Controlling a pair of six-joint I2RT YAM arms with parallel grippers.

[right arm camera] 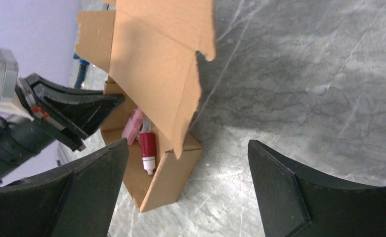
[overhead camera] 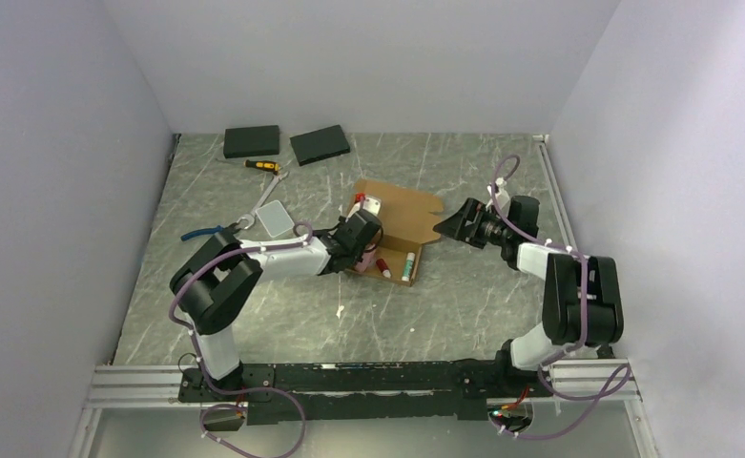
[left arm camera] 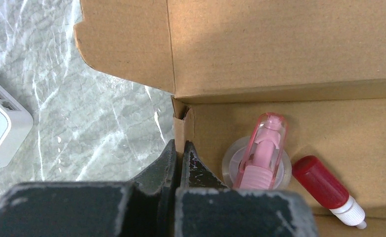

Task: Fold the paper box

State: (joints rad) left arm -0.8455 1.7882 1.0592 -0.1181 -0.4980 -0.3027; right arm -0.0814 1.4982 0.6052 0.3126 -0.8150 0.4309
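The paper box [overhead camera: 402, 215] is a brown cardboard mailer in the middle of the table, its tray open and its lid [right arm camera: 156, 64] raised and leaning back. My left gripper [overhead camera: 364, 232] is shut on the tray's left side wall; in the left wrist view the jaws [left arm camera: 180, 146] pinch the cardboard edge of the box [left arm camera: 279, 49]. My right gripper [overhead camera: 444, 227] is open and empty, just right of the lid's free edge; in the right wrist view its fingers [right arm camera: 187, 144] stand wide apart, short of the box.
Inside the tray lie a pink dispenser [left arm camera: 265, 143], a clear tape roll [left arm camera: 233, 160] and a white-capped red bottle [left arm camera: 324, 185]. Two black slabs [overhead camera: 251, 141] [overhead camera: 320, 144], a yellow screwdriver [overhead camera: 261, 166], a white device [overhead camera: 275, 218] and blue-handled pliers [overhead camera: 201, 232] lie at the back left.
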